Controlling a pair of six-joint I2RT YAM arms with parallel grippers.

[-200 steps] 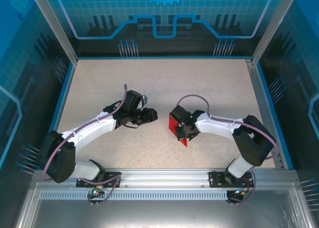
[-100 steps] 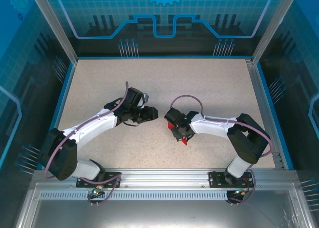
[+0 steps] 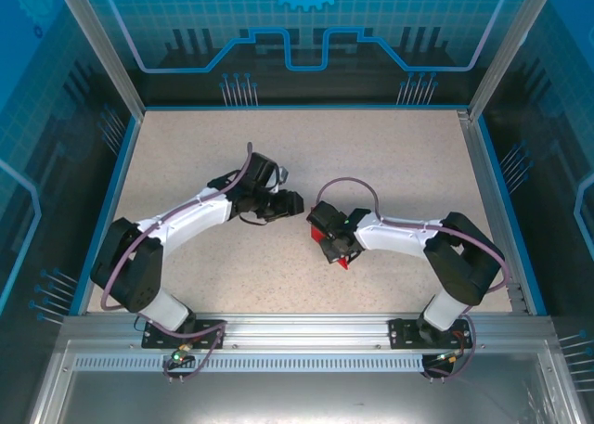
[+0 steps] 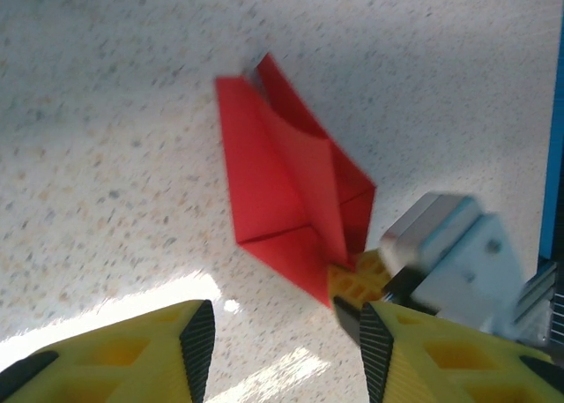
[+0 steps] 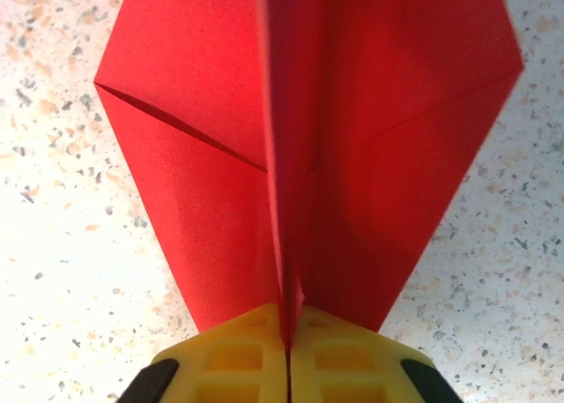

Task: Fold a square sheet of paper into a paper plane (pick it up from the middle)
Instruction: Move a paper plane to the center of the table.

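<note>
While the speckled beige table is being bounded by blue rims and see-through blue walls, with a metal rail running along its near edge, the red paper is being kept near the table's middle, slightly right of centre. In the top view most of it is being covered by the right pincer, so that only a red edge and a red tip are being shown on either side of the black wrist. In the right wrist view the paper's raised centre fold is being clamped between the closed yellow fingertips, with the two flaps spreading to either side above the table. The left pincer is being held just to the left of the paper, apart from it. Its ribbed yellow fingers are being kept apart with bare table between them, and the paper lies ahead of them untouched. The paper is thin, matt and sharply creased, being shaped as a kite with slanted folds meeting the centre crease and narrowing toward the grip. Whether it is resting on the table or is being held just above it cannot be told.
</note>
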